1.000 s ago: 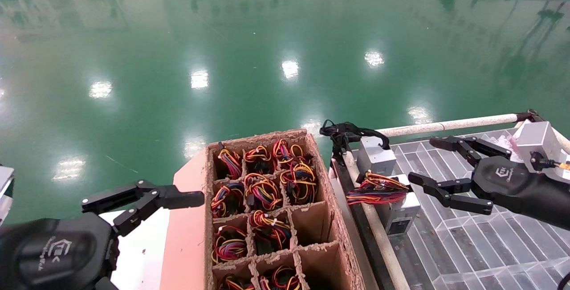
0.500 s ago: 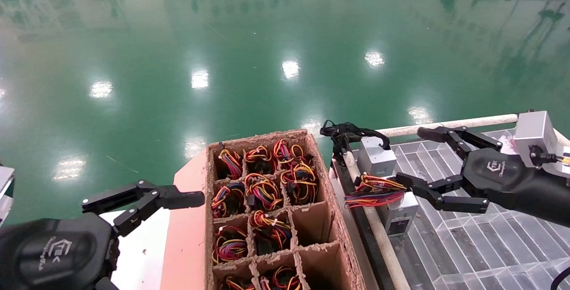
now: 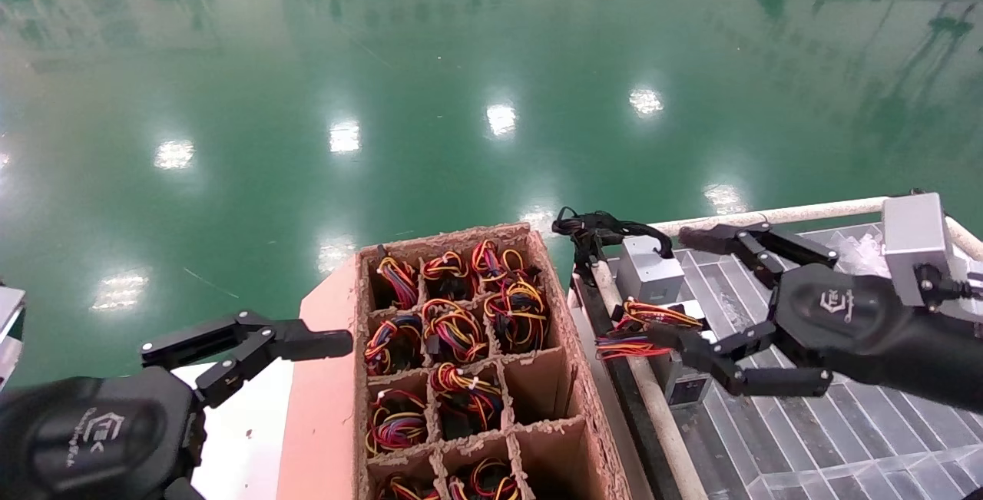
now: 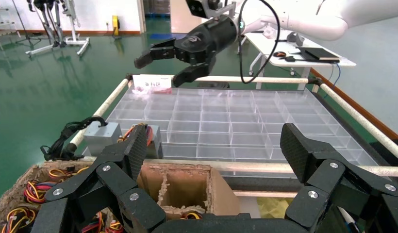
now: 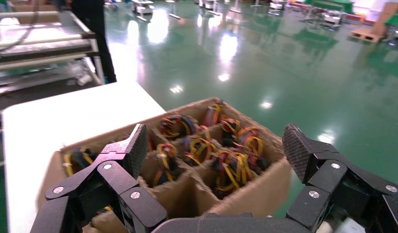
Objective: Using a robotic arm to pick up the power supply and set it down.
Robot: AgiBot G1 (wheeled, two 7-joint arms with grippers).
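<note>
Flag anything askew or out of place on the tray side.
The power supply lies at the clear tray's edge against the rail, wires spilling over it. Right gripper open above it; left gripper parked, open.

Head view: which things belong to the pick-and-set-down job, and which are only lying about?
Job:
- right pincer, open
- power supply with coloured wires

Lying about:
- left pincer, parked, open
- grey box with black cable
- cardboard crate
- clear tray

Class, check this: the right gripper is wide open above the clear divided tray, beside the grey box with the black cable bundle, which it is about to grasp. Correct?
Not quite. The head view shows the open right gripper nearest the power supply with red and yellow wires, not the grey box with black cable. It is above the clear tray.
</note>
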